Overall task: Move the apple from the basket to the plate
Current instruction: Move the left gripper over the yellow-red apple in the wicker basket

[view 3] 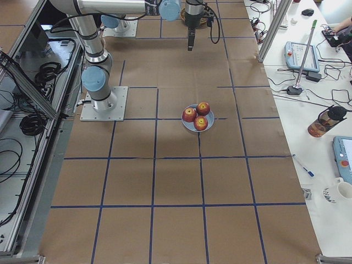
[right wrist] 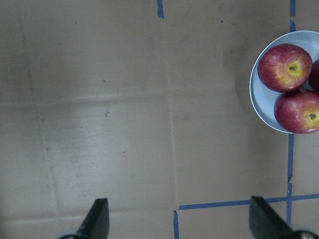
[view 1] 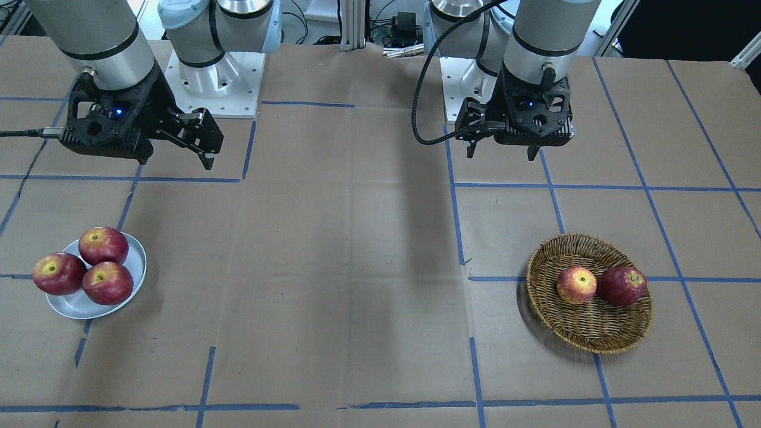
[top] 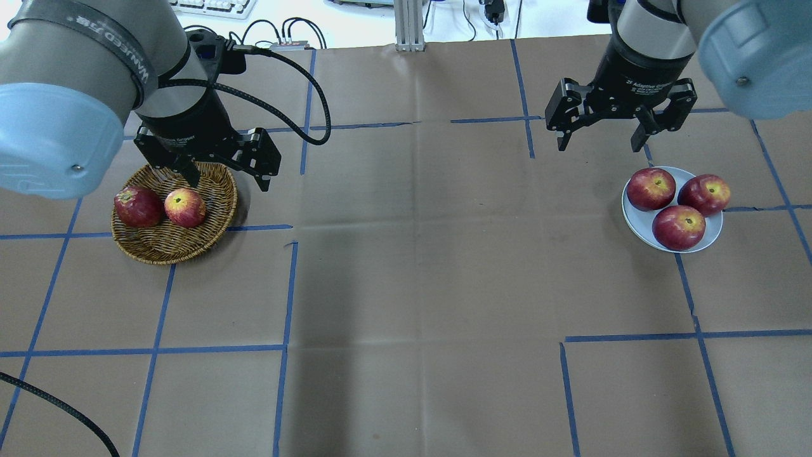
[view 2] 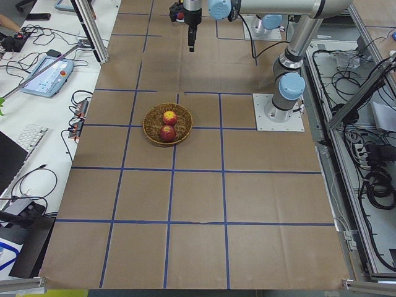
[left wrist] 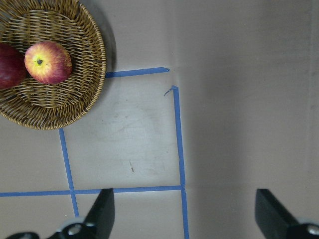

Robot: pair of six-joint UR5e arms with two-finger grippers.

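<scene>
We see both arms poised above the table [top: 406, 285], wrists pointing down. The left gripper [top: 226, 179] hangs raised near the basket [top: 166, 251], its fingers spread wide and empty. The right gripper [top: 598, 143] hangs near the plate [top: 637, 219], likewise spread and empty. The apple [top: 184, 207], smooth and red-orange with a yellow stem hollow, lies in the round woven wicker basket against a dark red apple [top: 137, 206]. Three red apples [top: 679, 226] crowd the smooth pale plate. Brown paper gridded with blue tape [top: 287, 298] covers the table. In the left wrist view the frame cuts off the basket's top and most of the dark apple.
</scene>
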